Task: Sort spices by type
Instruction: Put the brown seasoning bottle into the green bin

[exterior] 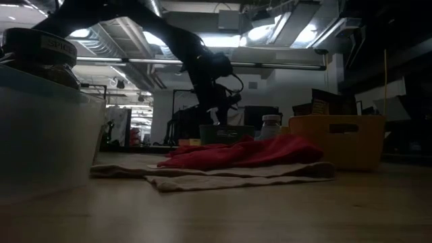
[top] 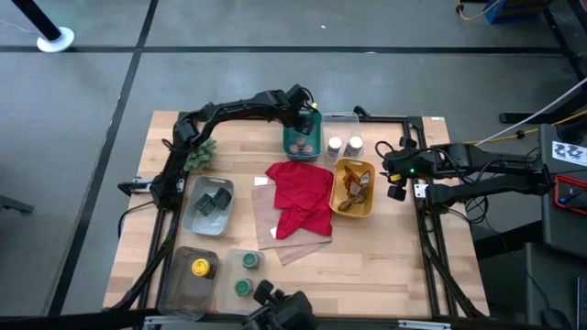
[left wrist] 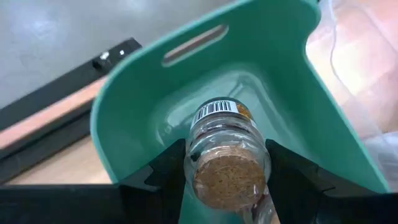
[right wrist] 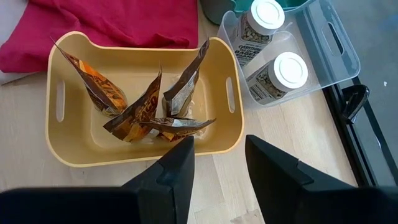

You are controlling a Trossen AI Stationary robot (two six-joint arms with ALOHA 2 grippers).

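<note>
A glass spice jar with a tan cork lid (left wrist: 227,177) sits between the fingers of my left gripper (left wrist: 227,157), inside the teal bin (left wrist: 155,93) at the table's far side (top: 302,139). My left gripper is shut on it. My right gripper (right wrist: 221,165) hangs open over the table's right side, by the yellow bin (right wrist: 74,149) of brown foil packets (right wrist: 140,112). Two white-lidded jars (right wrist: 277,68) stand in a clear bin. Dark tins (top: 211,202) lie in a grey bin. My left gripper pinches the jar between its two fingers, on the glass sides just below the lid (left wrist: 194,149). The fingers come slanting down from above into the teal bin. The jar is tilted, lid toward the wrist and label end (left wrist: 217,109) down in the bin; whether it rests on the floor I cannot tell.
A red cloth (top: 301,197) lies on a tan cloth at the table's middle. A green plant (top: 200,154) stands at the far left. Clear bins at the near left hold a yellow-lidded jar (top: 200,268) and two green-lidded jars (top: 246,273).
</note>
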